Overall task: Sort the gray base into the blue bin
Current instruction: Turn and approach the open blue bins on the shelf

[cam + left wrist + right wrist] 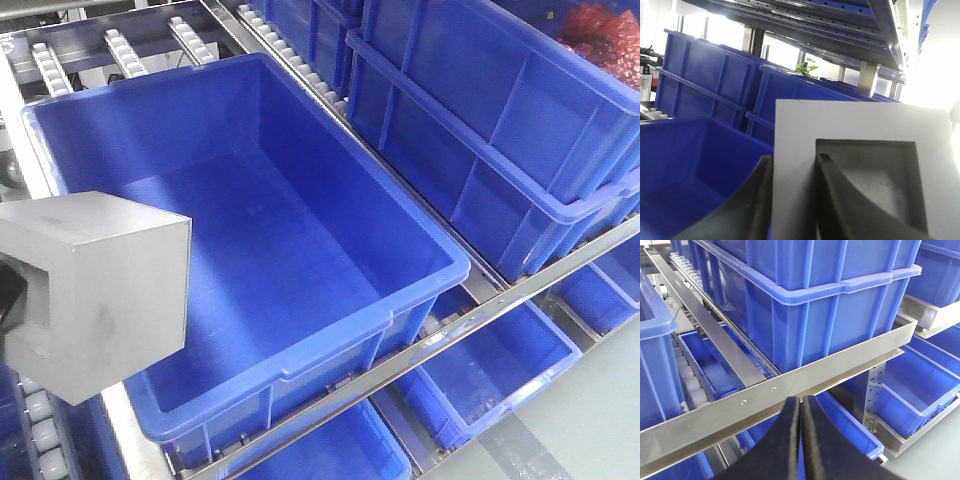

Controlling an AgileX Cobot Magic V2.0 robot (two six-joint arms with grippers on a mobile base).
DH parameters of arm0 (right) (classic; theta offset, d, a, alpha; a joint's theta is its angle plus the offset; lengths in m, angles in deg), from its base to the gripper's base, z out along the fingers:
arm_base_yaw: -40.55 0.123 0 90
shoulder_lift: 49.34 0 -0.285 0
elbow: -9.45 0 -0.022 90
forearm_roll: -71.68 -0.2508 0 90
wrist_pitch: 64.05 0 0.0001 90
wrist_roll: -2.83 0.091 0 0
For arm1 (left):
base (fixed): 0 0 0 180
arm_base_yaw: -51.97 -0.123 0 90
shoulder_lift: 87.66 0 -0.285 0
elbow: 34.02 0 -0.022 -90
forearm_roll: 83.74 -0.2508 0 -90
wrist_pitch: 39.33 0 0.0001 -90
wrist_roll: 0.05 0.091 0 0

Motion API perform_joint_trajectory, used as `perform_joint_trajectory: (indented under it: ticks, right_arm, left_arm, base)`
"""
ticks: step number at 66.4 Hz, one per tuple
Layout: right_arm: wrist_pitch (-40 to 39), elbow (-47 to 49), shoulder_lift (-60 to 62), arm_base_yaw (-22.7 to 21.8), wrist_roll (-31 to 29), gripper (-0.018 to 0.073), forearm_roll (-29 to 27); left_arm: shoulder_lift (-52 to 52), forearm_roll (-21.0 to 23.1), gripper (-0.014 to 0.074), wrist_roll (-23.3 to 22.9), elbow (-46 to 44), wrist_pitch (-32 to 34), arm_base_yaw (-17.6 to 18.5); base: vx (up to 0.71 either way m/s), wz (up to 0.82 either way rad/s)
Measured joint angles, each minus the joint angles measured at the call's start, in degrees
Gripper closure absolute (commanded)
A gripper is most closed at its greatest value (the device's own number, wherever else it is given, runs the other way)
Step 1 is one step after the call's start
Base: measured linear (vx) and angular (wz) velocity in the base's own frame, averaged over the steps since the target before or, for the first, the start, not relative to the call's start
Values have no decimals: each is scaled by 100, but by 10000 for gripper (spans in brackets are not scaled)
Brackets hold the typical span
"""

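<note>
Gray base is hanging clamped in the left end effector; blue bin is lying just ahead and below.

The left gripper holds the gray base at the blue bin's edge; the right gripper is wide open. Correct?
No. The right gripper is shut and empty, per the right wrist view. The left gripper holds the gray base at the edge of the blue bin.

A warehouse-like storage area is showing: the blue bin and similar blue bins to its right are sitting on tiered steel racks, with roller tracks running far-left.
</note>
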Motion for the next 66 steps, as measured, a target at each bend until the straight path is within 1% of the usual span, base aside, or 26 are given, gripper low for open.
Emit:
perform_joint_trajectory:
  ticks: [34,48,66]
  right_arm:
    - [0,0,0,0,0,564,0]
    - [0,0,0,0,0,564,0]
    - [0,0,0,0,0,564,0]
  left_arm:
    - [0,0,594,0,0,0,0]
    - [0,0,594,0,0,0,0]
    - [0,0,594,0,0,0,0]
  base:
    - [1,10]
    - [7,40]
    - [5,55]
